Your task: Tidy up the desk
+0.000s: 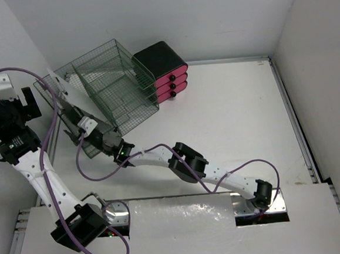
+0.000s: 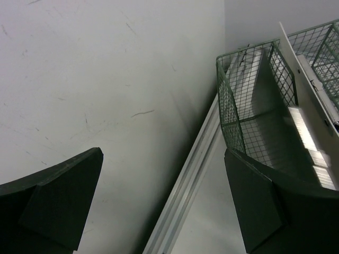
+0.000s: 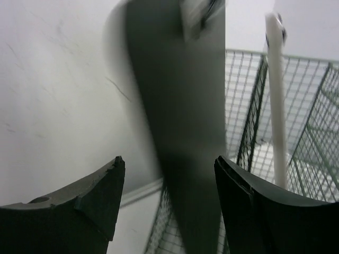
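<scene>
Your left end effector [image 2: 163, 159] hung released over the worktop's [image 1: 234, 116] left edge. Your right end effector [image 3: 168, 161] was at the green rack [image 1: 113, 78], a blurred panel [image 3: 180, 106] between its jaws; grip impossible to tell.

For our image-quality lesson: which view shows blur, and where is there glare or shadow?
Right wrist: the dark flat panel in the middle is smeared with blur; the green wire rack behind is crisper. Left wrist: the claw fingers are dim silhouettes, white sheets in the rack glare. Top external: sharp, evenly lit, soft shadows on the desk.
</scene>
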You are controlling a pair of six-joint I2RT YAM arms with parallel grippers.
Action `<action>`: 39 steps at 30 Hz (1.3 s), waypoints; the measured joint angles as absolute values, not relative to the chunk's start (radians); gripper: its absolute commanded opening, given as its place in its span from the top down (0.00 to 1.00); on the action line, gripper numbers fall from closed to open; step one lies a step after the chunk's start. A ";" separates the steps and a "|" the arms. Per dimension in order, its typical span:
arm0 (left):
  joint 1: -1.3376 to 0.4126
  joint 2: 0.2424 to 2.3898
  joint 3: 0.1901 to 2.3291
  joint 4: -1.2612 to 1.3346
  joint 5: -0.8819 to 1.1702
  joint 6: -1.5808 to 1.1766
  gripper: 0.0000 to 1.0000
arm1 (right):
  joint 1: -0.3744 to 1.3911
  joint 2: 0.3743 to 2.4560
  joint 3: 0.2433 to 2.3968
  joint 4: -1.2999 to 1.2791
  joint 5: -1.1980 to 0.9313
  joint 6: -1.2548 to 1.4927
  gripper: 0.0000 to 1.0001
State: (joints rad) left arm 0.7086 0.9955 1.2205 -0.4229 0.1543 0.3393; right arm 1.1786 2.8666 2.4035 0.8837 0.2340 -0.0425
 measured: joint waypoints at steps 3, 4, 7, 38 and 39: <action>0.709 0.995 1.221 -0.426 0.173 0.344 0.01 | 1.187 2.832 2.394 0.883 0.234 -0.043 0.33; 0.709 0.995 1.225 -0.431 0.186 0.348 0.01 | 1.190 2.811 2.381 0.885 0.234 -0.044 0.33; 0.709 0.995 1.249 -0.460 0.241 0.368 0.01 | 1.195 2.733 2.328 0.890 0.234 -0.047 0.33; 0.314 1.103 1.448 -0.637 0.402 0.371 0.00 | 0.775 1.435 1.282 0.093 0.182 0.115 0.01; 0.236 1.109 1.441 -0.636 0.360 0.362 0.00 | 0.651 1.378 1.187 0.084 0.163 0.166 0.01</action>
State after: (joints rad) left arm 0.2359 1.1088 1.4410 -0.6365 0.3595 0.3618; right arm 0.6510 1.3785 1.1870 0.0837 0.1631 0.1658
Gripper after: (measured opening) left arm 0.996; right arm 0.989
